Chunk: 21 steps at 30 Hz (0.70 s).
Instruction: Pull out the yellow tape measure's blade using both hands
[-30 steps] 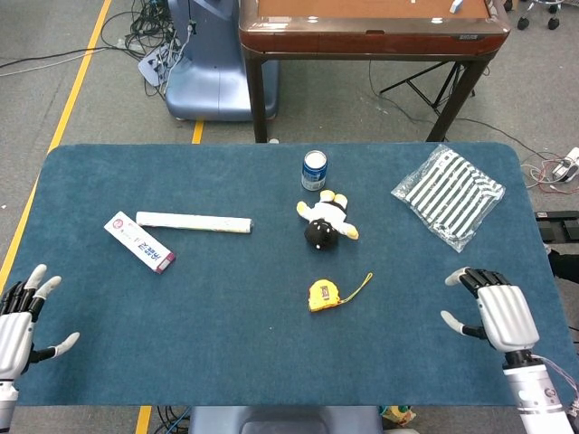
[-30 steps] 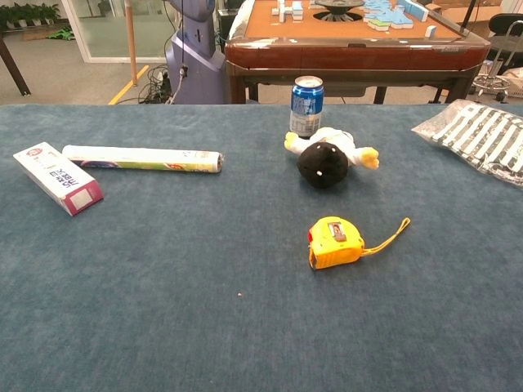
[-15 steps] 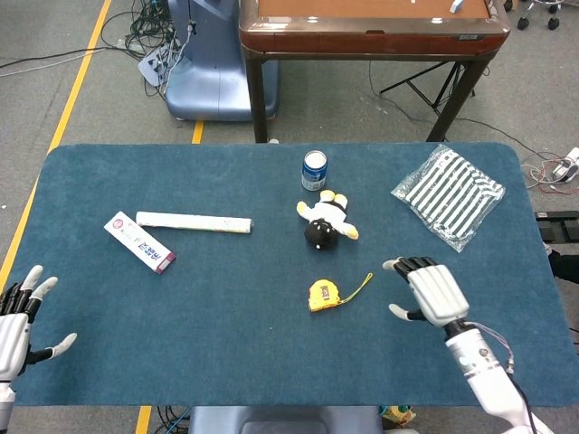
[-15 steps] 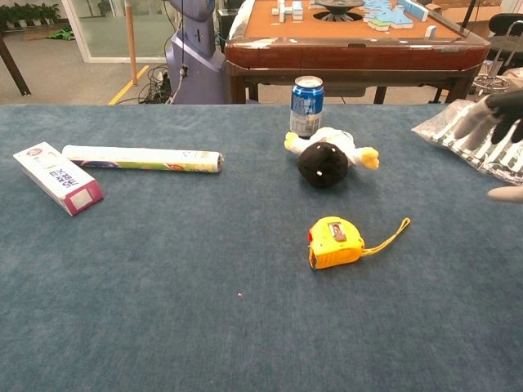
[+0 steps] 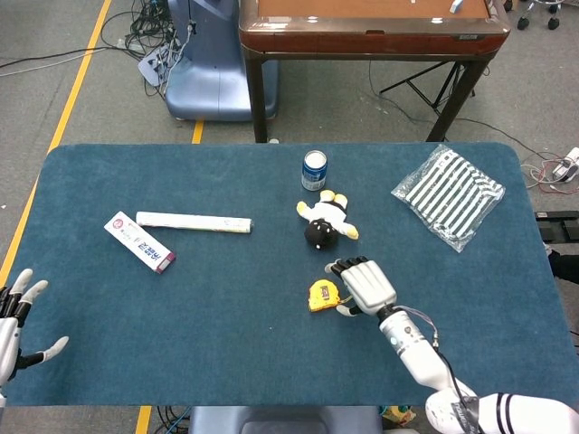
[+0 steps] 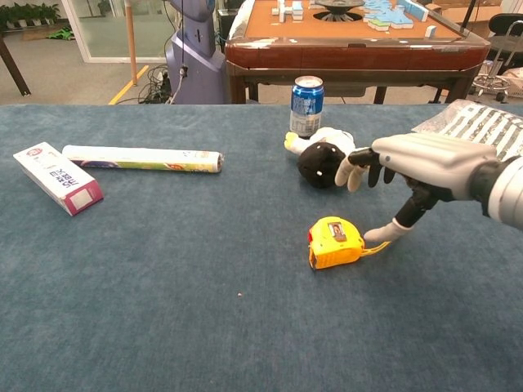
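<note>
Left hand [image 5: 11,316] at near table edge, fingers spread, empty, far from work. Tape measure [image 6: 334,242] mid-table, blade retracted, not yet gripped. Right hand [image 6: 409,175] just beside and above it, fingers apart, thumb at strap. Beyond: toy [image 6: 327,157], can [image 6: 307,105]. Grasp and pull both remain.

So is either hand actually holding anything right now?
No. The right hand hovers open over the yellow tape measure, thumb near its strap; the left hand is open, far off.

I work in a robotics lab: yellow floor tape [image 5: 80,74], loose cables [image 5: 145,27], a robot base [image 5: 213,77] beyond my table [image 5: 109,362].
</note>
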Tool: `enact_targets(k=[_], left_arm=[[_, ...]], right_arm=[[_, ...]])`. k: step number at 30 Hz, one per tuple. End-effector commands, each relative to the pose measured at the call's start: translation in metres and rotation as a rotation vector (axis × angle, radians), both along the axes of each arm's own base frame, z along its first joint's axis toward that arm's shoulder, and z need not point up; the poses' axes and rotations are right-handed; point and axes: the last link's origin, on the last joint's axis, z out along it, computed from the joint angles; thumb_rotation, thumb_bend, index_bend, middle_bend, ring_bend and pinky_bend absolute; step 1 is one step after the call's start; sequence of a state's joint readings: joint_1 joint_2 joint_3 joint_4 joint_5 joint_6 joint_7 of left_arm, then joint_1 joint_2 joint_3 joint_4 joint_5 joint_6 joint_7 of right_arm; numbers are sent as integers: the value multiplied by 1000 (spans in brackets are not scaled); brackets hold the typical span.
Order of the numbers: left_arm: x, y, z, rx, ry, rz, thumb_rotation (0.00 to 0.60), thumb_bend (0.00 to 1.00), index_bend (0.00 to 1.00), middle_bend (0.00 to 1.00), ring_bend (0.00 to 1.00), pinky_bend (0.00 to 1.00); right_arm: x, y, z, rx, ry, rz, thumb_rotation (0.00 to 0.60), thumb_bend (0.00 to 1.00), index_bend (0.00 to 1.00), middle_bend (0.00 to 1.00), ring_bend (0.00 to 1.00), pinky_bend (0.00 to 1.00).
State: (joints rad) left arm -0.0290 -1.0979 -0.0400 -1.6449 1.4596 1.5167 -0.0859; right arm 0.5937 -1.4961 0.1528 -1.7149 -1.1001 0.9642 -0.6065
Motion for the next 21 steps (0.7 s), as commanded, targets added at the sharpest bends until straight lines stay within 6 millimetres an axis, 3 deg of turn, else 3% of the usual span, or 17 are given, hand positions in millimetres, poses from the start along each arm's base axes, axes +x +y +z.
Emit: enact_targets(k=[1, 9, 21], left_arm=[[0, 0, 1, 4, -1, 1, 600, 133, 146, 0, 0, 0], [-2, -1, 0, -1, -1, 4, 600, 133, 146, 0, 0, 0], [-5, -2, 0, 1, -1, 15, 600, 133, 146, 0, 0, 0]], right_arm=[[1, -2, -13, 22, 28, 9, 600, 232, 253, 298, 300, 283], [-3, -2, -34, 44, 69, 9, 600, 231, 247, 293, 299, 283], [-2, -8, -46, 47, 98, 10, 600, 232, 247, 294, 299, 283]])
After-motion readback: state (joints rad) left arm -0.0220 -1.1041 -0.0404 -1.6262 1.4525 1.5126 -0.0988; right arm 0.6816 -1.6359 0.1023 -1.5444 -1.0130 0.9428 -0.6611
